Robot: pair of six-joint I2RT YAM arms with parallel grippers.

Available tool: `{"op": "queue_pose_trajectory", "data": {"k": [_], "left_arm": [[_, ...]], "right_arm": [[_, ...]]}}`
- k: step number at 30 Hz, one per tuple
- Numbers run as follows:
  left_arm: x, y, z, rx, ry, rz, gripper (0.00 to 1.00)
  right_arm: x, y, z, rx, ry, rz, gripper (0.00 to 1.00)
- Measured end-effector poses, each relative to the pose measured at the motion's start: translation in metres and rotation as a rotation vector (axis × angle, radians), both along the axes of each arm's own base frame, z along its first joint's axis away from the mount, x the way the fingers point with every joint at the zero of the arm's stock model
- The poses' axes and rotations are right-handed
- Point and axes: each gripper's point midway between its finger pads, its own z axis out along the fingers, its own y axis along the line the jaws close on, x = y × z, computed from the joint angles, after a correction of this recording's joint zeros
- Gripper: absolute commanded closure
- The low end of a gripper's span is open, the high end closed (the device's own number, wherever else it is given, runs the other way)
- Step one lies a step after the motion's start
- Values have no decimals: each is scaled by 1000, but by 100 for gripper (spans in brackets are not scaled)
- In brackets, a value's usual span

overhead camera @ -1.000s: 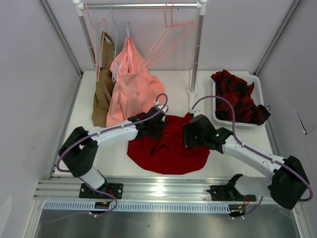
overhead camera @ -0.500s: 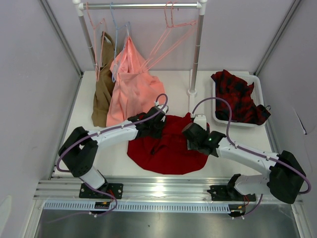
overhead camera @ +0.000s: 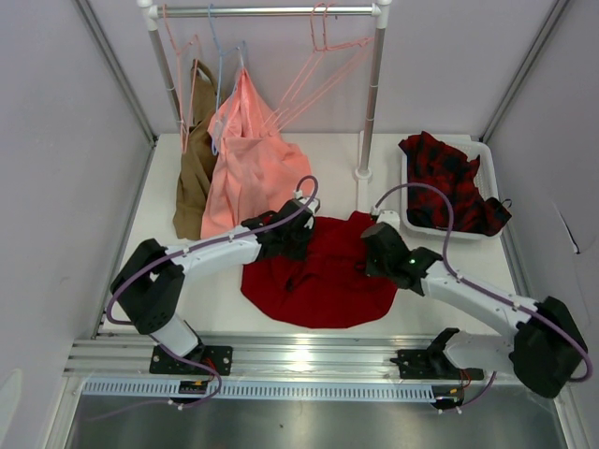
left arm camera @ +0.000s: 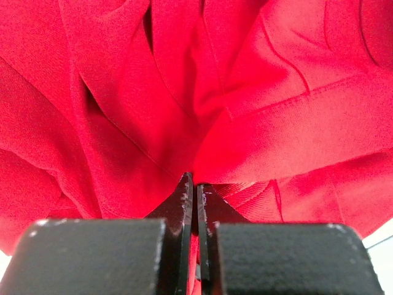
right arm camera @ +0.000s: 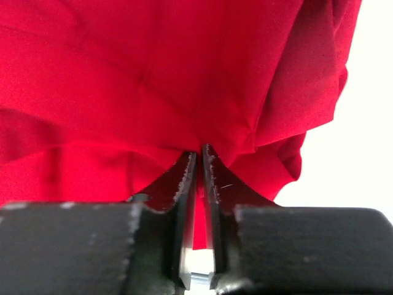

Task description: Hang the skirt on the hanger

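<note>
The deep-red skirt (overhead camera: 323,276) lies crumpled on the table between both arms. At its upper left edge my left gripper (overhead camera: 292,236) is shut on a fold of the skirt (left arm camera: 184,92), with cloth pinched between the tips of the left gripper (left arm camera: 195,184). My right gripper (overhead camera: 376,245) is at the skirt's upper right edge. In the right wrist view the right gripper (right arm camera: 199,155) is shut on a bunched piece of the skirt (right arm camera: 153,74). Pale-pink wire hangers (overhead camera: 323,51) hang on the rail at the back right, apart from both grippers.
A clothes rack (overhead camera: 271,11) stands at the back, its right post (overhead camera: 371,103) reaching down to the table. A salmon-pink garment (overhead camera: 248,168) and a brown one (overhead camera: 194,178) hang from it, with a light blue hanger (overhead camera: 221,65). A white bin (overhead camera: 412,220) holds a red-and-black checked garment (overhead camera: 454,182).
My right gripper has closed from wide open onto the skirt's right edge and shifted slightly right. The left arm and its grip have stayed put.
</note>
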Motion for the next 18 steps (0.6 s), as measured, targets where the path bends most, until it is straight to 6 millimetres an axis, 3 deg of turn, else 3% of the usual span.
{"op": "queue_pose_trajectory", "data": {"k": [7,13,18], "left_arm": [[3,-3,8,-4,-13,-15,95],[3,-3,9,-1,-10,-15,91],[2,-4,9,-2,-4,-19,89]], "right_arm": [[11,13,47,380,-79,102,96],[-7,49,60,595,-44,313,96],[-14,53,62,610,-29,357,92]]}}
